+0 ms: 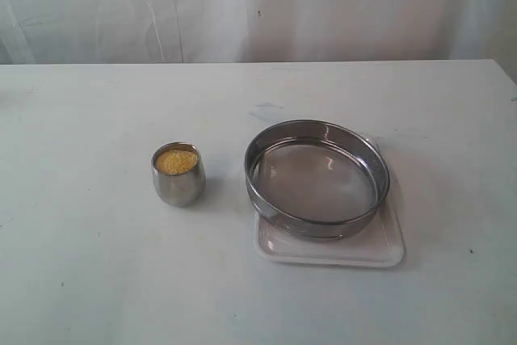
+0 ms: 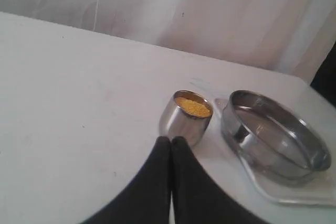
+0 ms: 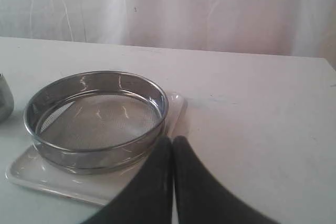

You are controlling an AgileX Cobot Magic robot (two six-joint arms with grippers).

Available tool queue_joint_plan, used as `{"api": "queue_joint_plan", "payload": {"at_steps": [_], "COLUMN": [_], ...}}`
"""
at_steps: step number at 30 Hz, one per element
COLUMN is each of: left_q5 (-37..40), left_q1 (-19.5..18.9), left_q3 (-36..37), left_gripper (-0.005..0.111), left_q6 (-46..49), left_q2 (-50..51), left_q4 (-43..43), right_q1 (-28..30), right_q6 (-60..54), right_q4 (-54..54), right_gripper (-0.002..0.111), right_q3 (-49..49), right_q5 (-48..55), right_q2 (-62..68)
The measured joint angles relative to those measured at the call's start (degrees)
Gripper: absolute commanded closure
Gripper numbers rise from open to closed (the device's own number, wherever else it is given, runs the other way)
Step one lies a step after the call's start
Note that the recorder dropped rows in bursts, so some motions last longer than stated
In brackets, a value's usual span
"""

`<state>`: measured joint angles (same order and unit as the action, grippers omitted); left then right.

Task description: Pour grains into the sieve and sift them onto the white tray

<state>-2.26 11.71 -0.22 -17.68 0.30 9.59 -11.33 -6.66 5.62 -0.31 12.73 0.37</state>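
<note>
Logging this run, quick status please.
Left gripper, right gripper shut, empty. Grains in steel cup, unpoured. Sieve empty on white tray. Nothing in the way.

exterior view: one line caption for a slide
Steel cup of grains stands left of the empty sieve resting on the white tray.

We view the left gripper (image 2: 171,139) from its wrist: two black fingers (image 2: 157,174) pressed flush along their inner edges, the rounded tips meeting ahead of the palm. We view the right gripper (image 3: 172,138) likewise: its black fingers (image 3: 193,178) lie together, a thin seam between them, tips touching and clasping nothing.
</note>
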Motion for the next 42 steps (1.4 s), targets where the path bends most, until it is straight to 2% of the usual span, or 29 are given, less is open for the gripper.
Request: {"api": "queue_joint_plan", "payload": {"at_steps": [6, 9, 15, 20, 23, 28, 30, 31, 33, 39, 42], "left_q5": [-3.4, -0.1, 15.4, 31.1, 36.9, 39.7, 39.3, 38.3, 34.1, 9.5, 1.0], "left_q1": [0.0, 0.7, 2.3, 2.3, 2.3, 2.3, 2.3, 2.3, 2.3, 2.3, 2.3], "left_q3": [-0.2, -5.0, -23.9, -35.9, -39.9, -41.5, -40.9, -40.1, -37.5, -24.8, -20.1], "left_gripper": [0.107, 0.107, 0.107, 0.106, 0.092, 0.049, 0.036, 0.033, 0.032, 0.032, 0.032], "left_q6": [-11.5, -12.9, -6.3, 3.3, 9.7, 19.1, 21.4, 22.3, 23.7, 26.3, 24.9], "left_q2": [0.0, -0.1, 1.2, 8.9, 14.8, 23.8, 27.5, 29.3, 32.4, 39.5, 41.1], "left_q4": [1.4, 0.2, -2.3, -1.3, 1.4, 5.1, 5.3, 5.5, 5.8, 9.2, 11.0], "right_q1": [0.0, 0.0, 0.0, 0.0, 0.0, 0.0, 0.0, 0.0, 0.0, 0.0, 0.0], "right_q6": [0.0, 0.0, 0.0, 0.0, 0.0, 0.0, 0.0, 0.0, 0.0, 0.0, 0.0], "right_q4": [0.0, 0.0, 0.0, 0.0, 0.0, 0.0, 0.0, 0.0, 0.0, 0.0, 0.0], "right_gripper": [0.108, 0.108, 0.108, 0.108, 0.108, 0.108, 0.108, 0.108, 0.108, 0.108, 0.108], "right_q3": [0.0, 0.0, 0.0, 0.0, 0.0, 0.0, 0.0, 0.0, 0.0, 0.0, 0.0], "right_q5": [0.0, 0.0, 0.0, 0.0, 0.0, 0.0, 0.0, 0.0, 0.0, 0.0, 0.0], "right_q2": [0.0, 0.0, 0.0, 0.0, 0.0, 0.0, 0.0, 0.0, 0.0, 0.0, 0.0]}}
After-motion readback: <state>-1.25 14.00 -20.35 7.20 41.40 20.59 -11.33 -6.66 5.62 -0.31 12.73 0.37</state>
